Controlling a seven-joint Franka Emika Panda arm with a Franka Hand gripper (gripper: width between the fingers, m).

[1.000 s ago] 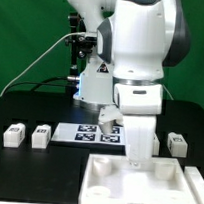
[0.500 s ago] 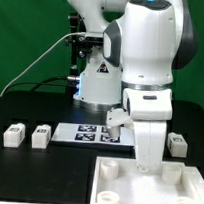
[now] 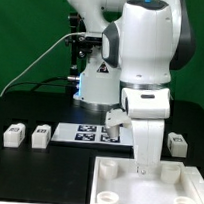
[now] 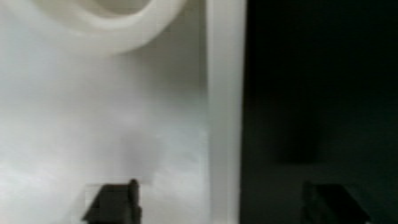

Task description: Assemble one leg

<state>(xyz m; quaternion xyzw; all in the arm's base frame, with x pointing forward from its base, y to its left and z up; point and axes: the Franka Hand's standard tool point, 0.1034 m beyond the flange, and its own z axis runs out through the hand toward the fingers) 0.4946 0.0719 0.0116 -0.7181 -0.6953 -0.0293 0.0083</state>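
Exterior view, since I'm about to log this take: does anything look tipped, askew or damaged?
Nothing stands out. The panel lies flat, the two legs at the exterior view's left and the one at its right lie on their sides, and the marker board lies flat. The open end effector holds nothing.

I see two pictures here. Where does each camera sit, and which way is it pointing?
Exterior view: off the arm, facing the robot across the black table; it shows the arm, the marker board, small legs and the white panel.
Wrist view: on the wrist, looking down past its two dark fingers, spread apart, at the panel's edge and a round socket.
Shared: both show the panel and the table.
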